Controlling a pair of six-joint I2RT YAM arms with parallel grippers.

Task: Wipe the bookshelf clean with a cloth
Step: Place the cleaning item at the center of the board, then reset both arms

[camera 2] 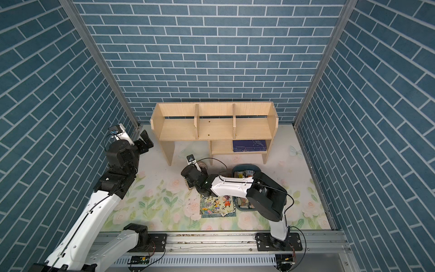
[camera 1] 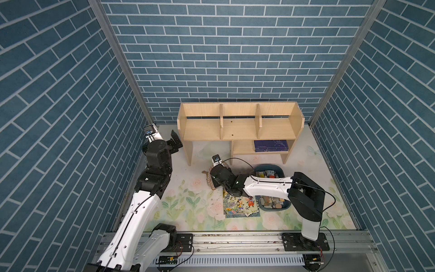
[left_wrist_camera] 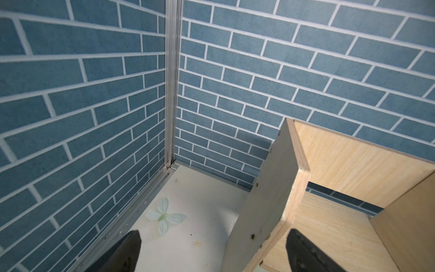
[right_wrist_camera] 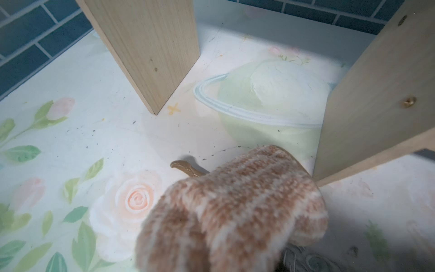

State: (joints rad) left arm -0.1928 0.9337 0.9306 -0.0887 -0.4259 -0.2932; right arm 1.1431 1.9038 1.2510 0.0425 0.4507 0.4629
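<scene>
**Left jaws wide at the shelf end, cloth bunched over the right jaws**

Just ahead of the left gripper point(camera 1: 177, 142) stands the end panel of the bookshelf point(camera 1: 237, 131). In the left wrist view the panel's front edge falls between the two fingers point(left_wrist_camera: 128, 249). On the outer side of those jaws, the wall and the corner post point(left_wrist_camera: 173, 94) leave only a strip of bare table point(left_wrist_camera: 200, 200). The left arm reaches far forward along the wall with the gripper off the table, its jaws spread wide and holding nothing.

The right arm lies low across the table, forearm above the blue basket point(camera 1: 282, 173) and wrist aimed at the gap under the shelf. The cloth point(right_wrist_camera: 235, 207) is bunched right at the right gripper point(camera 1: 215, 180) and hides its fingers, so I cannot tell whether the jaws pinch it or stand apart. Ahead of these jaws is clear floor between the plank leg point(right_wrist_camera: 150, 47) and the lower shelf's side panel point(right_wrist_camera: 367, 94); the cloth lies just beside that panel. Behind them lies the picture book point(camera 1: 240, 206)
</scene>
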